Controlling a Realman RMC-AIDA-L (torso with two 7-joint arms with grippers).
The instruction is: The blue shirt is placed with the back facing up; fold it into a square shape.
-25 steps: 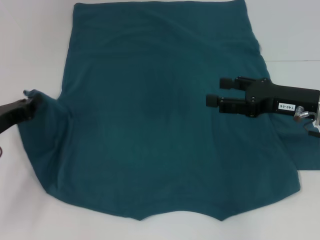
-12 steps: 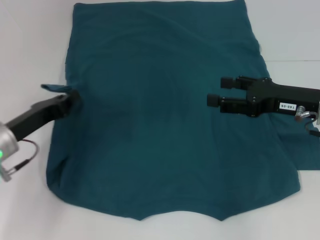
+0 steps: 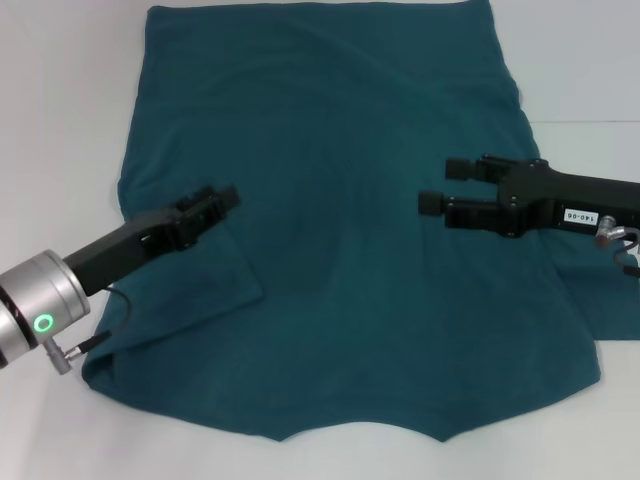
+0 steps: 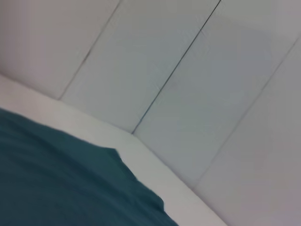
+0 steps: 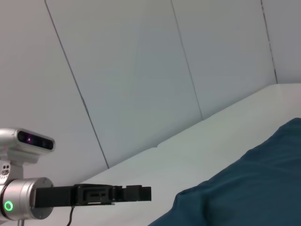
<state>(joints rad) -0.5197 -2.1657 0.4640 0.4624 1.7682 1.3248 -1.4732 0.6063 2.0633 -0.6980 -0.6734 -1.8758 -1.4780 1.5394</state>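
Observation:
The blue shirt (image 3: 330, 120) lies spread on the white table (image 3: 60, 90), plain side up, hem at the far end. Its left sleeve is folded inward over the body as a flap (image 3: 190, 280). My left gripper (image 3: 215, 200) is over the shirt's left part, at the top of that flap, opening to let go of the sleeve cloth. My right gripper (image 3: 442, 184) hovers open and empty over the shirt's right side. The shirt's right sleeve (image 3: 590, 290) lies flat under the right arm. The shirt also shows in the left wrist view (image 4: 56, 179) and in the right wrist view (image 5: 254, 183).
White wall panels (image 5: 141, 70) stand behind the table. My left arm (image 5: 89, 194) shows far off in the right wrist view. White table shows on both sides of the shirt and along the near edge (image 3: 150, 450).
My left gripper has moved right, from beyond the shirt's left edge to over its body, pulling the left sleeve inward into a folded flap. The right gripper has barely moved.

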